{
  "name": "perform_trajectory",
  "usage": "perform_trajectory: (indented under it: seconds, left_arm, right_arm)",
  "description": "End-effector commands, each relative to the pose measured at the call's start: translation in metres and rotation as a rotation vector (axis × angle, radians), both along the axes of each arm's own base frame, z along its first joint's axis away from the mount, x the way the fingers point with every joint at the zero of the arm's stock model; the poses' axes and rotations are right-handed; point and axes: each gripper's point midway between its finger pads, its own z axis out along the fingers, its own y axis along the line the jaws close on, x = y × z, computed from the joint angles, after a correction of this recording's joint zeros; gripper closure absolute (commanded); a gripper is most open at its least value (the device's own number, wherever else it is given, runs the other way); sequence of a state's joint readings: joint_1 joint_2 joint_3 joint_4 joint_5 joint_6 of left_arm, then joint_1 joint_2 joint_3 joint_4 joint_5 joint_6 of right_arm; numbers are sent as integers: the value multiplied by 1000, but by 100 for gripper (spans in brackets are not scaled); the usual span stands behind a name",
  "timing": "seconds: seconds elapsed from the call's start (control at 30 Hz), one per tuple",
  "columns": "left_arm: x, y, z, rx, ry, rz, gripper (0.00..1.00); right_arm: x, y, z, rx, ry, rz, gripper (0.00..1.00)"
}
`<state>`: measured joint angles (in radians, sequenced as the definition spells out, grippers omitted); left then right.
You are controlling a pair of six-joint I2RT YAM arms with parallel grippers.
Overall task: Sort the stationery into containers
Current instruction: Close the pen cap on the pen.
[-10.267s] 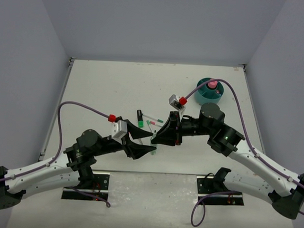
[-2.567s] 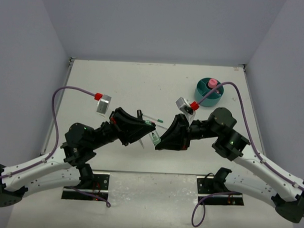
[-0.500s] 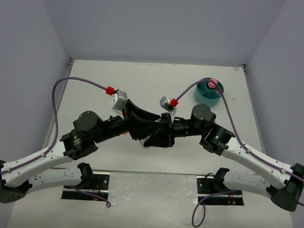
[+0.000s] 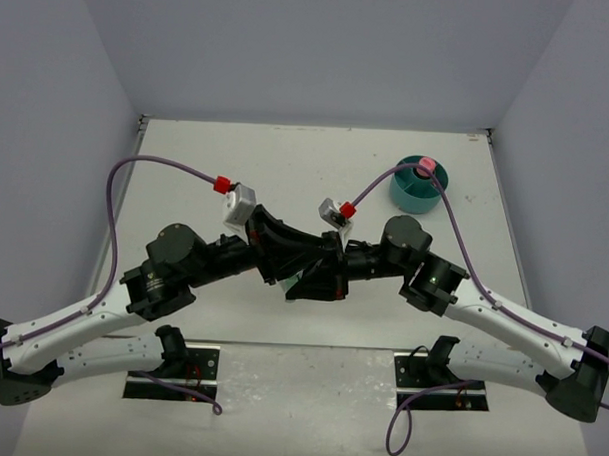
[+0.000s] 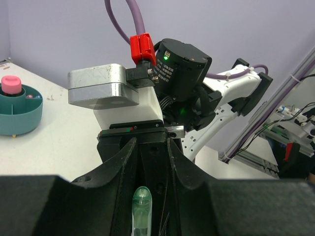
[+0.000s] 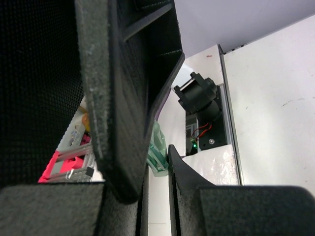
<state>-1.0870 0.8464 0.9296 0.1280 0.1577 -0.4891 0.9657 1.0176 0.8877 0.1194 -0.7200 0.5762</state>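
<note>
Progress: we are noting the pink-capped bottle (image 4: 425, 168) standing in the centre well of the round teal plastic desk organizer (image 4: 411, 197), at 2 o'clock on the white desk (image 4: 237, 166).

One green translucent plastic highlighter (image 5: 141, 206) is held up above the desk's middle, where both pincers are meeting. The right pincer (image 5: 147, 219) is clamping it. The left pincer (image 4: 319, 254) is flanking it; whether it is gripping, we cannot tell.

We are judging the highlighter's long axis to lie along the 9-to-3 line, rounded end toward 3 o'clock. It is not yet sorted. The arms are hiding whatever else is left.
</note>
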Motion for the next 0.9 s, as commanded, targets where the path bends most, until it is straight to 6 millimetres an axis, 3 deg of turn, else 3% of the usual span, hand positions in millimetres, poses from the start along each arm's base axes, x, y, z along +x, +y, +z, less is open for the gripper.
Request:
perform_trajectory:
  seconds: [0.0,0.3,0.43,0.63,0.87]
  left_arm:
    - [5,7,-17,28,42,49,84]
    - [23,16,-41,70,87,160,97]
    - [40,26,-55,90,132,272,98]
    - [39,24,-62,95,132,260,100]
    - [46,27,-87,108,187,313,100]
  right_arm:
    - [18,-6,43,128,-92,-123,100]
    - [14,-15,56,163,-136,-137,100]
    - [12,-18,60,178,-157,-134,100]
    - [11,-24,67,209,-166,-156,100]
    - [7,-39,82,311,-201,-198,100]
